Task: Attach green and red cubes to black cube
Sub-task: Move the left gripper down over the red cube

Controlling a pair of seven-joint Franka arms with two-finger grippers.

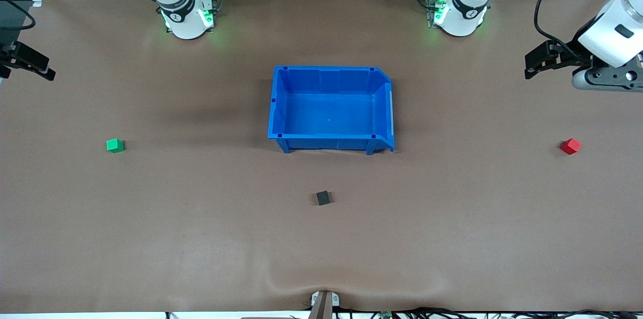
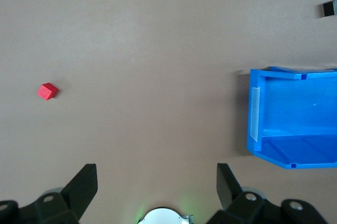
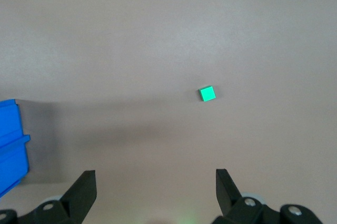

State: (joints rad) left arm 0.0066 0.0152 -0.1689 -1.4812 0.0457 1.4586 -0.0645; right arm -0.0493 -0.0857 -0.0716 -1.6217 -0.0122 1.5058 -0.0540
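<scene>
The black cube (image 1: pixel 323 198) lies on the brown mat, nearer the front camera than the blue bin (image 1: pixel 329 141). The green cube (image 1: pixel 115 145) sits alone toward the right arm's end of the table. The red cube (image 1: pixel 570 146) sits alone toward the left arm's end. My left gripper (image 1: pixel 532 65) hangs open and empty over bare mat at its end of the table. In its wrist view the gripper (image 2: pixel 157 182) shows the red cube (image 2: pixel 48 91) well clear of the fingers. My right gripper (image 1: pixel 46 70) is likewise open and empty, and its wrist view (image 3: pixel 155 184) shows the green cube (image 3: pixel 207 93) apart from it.
The blue bin holds nothing and stands mid-table; it shows as the bin (image 2: pixel 284 74) in the left wrist view, with the black cube (image 2: pixel 330 8) past it, and as the bin (image 3: pixel 10 155) in the right wrist view. Both arm bases stand along the table's back edge.
</scene>
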